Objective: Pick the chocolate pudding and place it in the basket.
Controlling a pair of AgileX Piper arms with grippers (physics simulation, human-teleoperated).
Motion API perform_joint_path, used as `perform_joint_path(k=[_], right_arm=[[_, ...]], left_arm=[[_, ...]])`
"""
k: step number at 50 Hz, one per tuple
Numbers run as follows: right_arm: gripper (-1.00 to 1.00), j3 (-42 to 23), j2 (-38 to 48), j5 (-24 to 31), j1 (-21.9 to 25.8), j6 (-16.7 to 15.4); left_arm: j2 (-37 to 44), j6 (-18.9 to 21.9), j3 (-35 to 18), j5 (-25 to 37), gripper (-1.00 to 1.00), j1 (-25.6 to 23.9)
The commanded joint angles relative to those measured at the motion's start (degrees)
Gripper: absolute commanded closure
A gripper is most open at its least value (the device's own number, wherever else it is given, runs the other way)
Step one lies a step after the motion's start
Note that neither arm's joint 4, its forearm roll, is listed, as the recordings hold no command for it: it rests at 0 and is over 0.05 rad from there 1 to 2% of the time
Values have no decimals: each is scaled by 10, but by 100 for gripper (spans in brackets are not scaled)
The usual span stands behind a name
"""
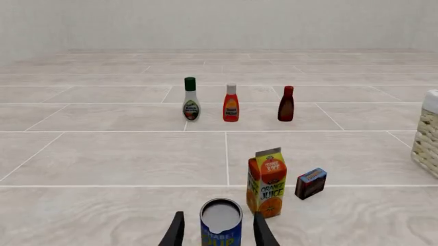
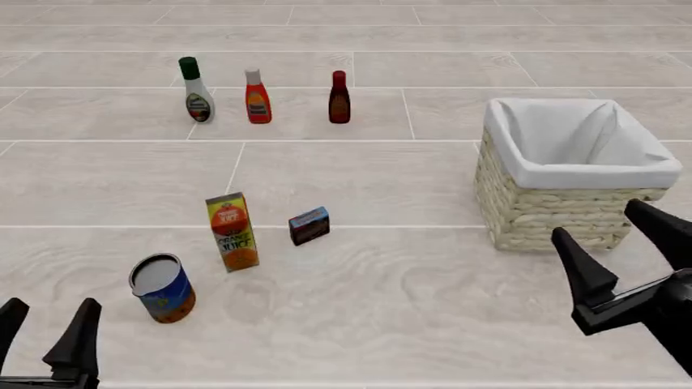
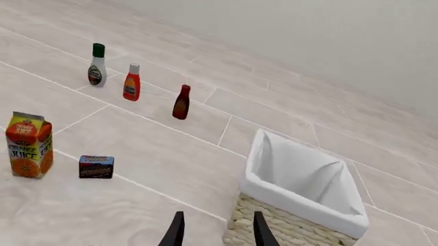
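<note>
The basket [image 2: 573,174] stands right of centre on the table [image 2: 378,308], holding only its white liner. The chocolate pudding [image 2: 309,225] rests left of it, just right of the orange juice carton [image 2: 232,231], long axis running left-right. Only the front view shows the whole can [image 2: 162,288]. Left gripper [image 2: 45,331] and right gripper [image 2: 625,243] are both spread, empty.
</note>
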Motion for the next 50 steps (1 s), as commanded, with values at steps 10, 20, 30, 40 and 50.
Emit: perform_joint_path(k=[10,20,30,40,50], right_arm=[[-100,-116,177,-14,76,-90],[-100,-160,252,-22,108,-115],[-100,-206,325,-24,128,-137],[-100,-260,386,-11,144,-170],[-100,-307,440,22,161,-205]], left_arm=[[0,0,-1,1,-100,0],[0,1,-1,1,-100,0],[0,0,-2,2,-100,0],[0,1,-3,2,-100,0],[0,1,-3,3,-100,0]])
